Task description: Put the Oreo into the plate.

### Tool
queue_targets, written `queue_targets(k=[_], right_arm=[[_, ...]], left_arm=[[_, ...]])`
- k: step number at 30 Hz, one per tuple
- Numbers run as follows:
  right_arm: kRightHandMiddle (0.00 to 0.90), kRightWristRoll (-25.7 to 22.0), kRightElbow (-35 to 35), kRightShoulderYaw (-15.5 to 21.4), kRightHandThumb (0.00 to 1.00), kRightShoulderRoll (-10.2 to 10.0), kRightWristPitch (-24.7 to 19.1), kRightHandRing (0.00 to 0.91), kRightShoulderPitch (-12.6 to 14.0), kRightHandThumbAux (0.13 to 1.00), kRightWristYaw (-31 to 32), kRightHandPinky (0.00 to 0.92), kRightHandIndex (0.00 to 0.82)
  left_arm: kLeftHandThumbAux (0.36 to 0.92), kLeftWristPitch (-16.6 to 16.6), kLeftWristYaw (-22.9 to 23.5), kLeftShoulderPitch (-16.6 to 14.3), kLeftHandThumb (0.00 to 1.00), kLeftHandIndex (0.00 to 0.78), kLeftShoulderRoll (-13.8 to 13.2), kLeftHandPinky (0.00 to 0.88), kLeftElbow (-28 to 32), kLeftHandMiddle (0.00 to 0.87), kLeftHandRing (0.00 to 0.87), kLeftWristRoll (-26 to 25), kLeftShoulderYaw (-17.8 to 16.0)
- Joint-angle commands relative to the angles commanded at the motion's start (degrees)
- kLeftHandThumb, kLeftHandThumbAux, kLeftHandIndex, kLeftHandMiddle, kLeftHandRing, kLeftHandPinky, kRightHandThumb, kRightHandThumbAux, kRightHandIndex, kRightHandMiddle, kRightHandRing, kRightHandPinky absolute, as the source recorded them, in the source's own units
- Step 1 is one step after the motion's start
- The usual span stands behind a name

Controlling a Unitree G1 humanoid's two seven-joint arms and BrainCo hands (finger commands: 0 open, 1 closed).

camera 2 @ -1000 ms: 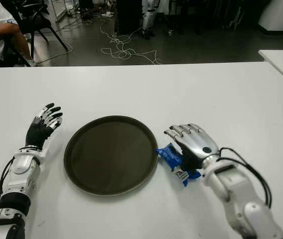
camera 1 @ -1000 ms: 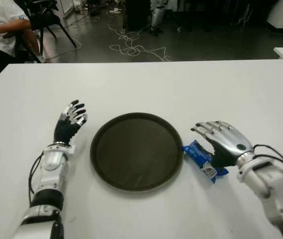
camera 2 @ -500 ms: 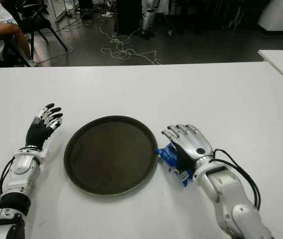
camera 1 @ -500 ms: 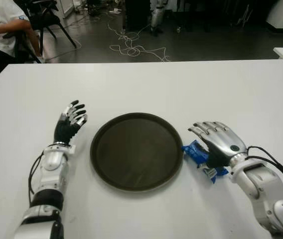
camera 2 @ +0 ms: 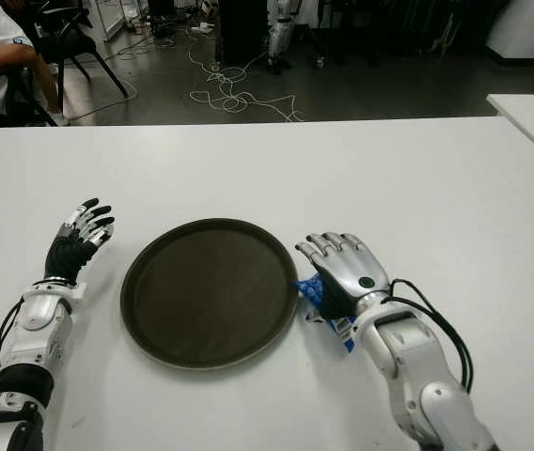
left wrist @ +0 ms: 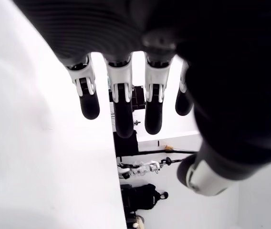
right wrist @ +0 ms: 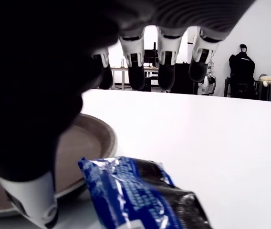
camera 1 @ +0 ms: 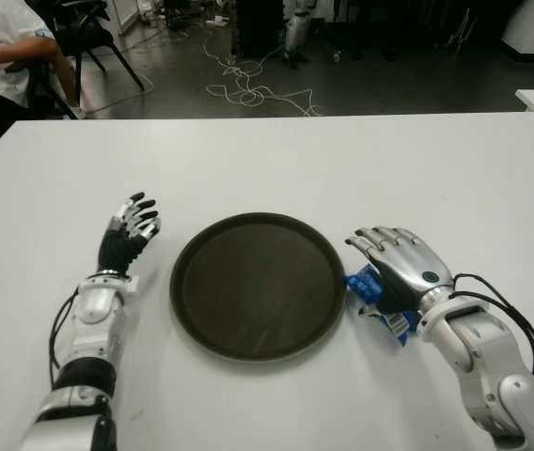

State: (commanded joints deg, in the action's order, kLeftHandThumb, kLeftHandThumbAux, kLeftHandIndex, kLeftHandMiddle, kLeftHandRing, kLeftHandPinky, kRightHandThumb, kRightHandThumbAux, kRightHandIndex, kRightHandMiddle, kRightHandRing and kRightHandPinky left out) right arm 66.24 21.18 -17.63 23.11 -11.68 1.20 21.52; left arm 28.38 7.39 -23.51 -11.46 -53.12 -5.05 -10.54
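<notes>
One Oreo [camera 1: 377,299] packet lies beside the plate [camera 1: 259,285] under the unclenched right robot hand [camera 1: 394,268]; closing carelessly could shove it away across the table [camera 1: 342,169].

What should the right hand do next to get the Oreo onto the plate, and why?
Probably lower and curl the fingers around the Oreo. The right hand hovers over the pack with fingers spread and nothing held, and the pack lies on the table just right of the plate.
</notes>
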Motion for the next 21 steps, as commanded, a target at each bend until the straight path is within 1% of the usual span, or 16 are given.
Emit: queue_targets(k=[4, 11, 15, 21], right_arm=[[0.089, -0.21, -0.46, -0.01, 0.0, -0.42, -0.12, 0.07, -0.16, 0.765, -0.66, 0.061, 0.041], [0.09, -0.59, -0.99, -0.17, 0.0, -0.57, 0.29, 0.072, -0.19, 0.76, -2.27, 0.064, 0.041], [0.094, -0.71, -2.11, -0.42, 0.0, -0.92, 0.45, 0.079, -0.31, 0.757, -3.85, 0.071, 0.04], [0.091, -0.75, -2.45, -0.56, 0.0, -1.45, 0.0, 0.079, -0.17, 0.758, -4.53, 0.073, 0.032]], left_arm=[[0.711, 0.01, 0.14, -0.16, 0.108, 0.113, -0.24, 0.128, -0.39, 0.194, 0.17, 0.04, 0.1], [0.699, 0.53, 0.1, -0.36, 0.109, 0.127, -0.39, 0.129, -0.83, 0.199, 0.172, 0.25, 0.22], [0.701, 1.25, 0.06, -0.35, 0.109, 0.128, -0.48, 0.133, -0.99, 0.2, 0.173, 0.46, 0.35], [0.701, 1.72, -0.17, -0.23, 0.11, 0.127, -0.62, 0.132, -0.92, 0.202, 0.174, 0.78, 0.57]])
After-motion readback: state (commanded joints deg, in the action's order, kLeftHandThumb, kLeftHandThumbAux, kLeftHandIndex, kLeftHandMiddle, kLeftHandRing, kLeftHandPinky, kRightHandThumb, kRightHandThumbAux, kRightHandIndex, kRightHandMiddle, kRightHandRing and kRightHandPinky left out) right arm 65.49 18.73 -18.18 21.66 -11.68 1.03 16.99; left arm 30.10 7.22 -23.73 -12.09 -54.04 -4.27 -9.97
